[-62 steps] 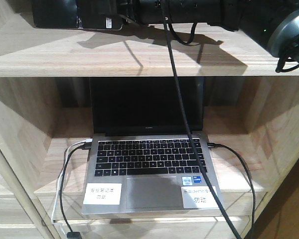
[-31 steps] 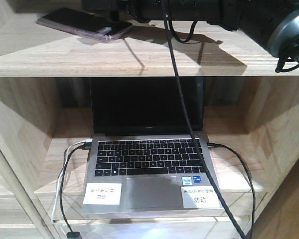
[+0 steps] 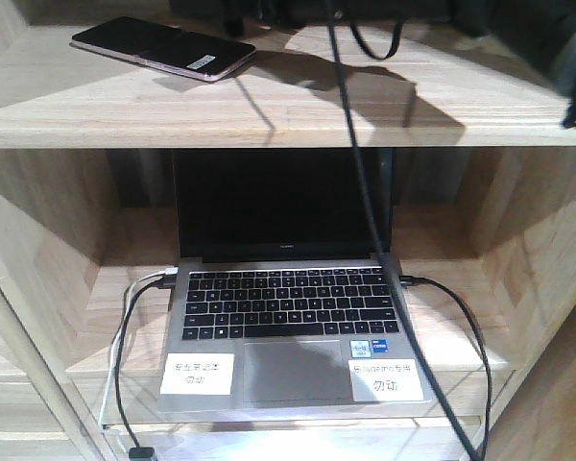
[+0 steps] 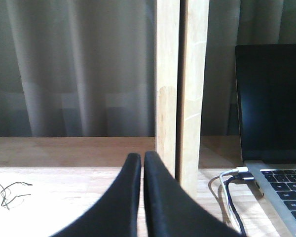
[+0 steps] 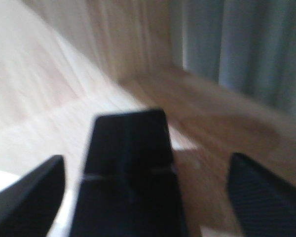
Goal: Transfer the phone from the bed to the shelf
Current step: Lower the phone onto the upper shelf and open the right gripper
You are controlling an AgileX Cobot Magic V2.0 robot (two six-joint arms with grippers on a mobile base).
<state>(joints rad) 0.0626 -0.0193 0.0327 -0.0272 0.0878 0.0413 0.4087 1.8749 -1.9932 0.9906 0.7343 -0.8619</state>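
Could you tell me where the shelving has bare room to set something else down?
The upper shelf is bare along its front and middle, right of the phone, which lies at its back left corner. The compartment below is crowded: the laptop and its cables fill it, leaving narrow strips at each side.
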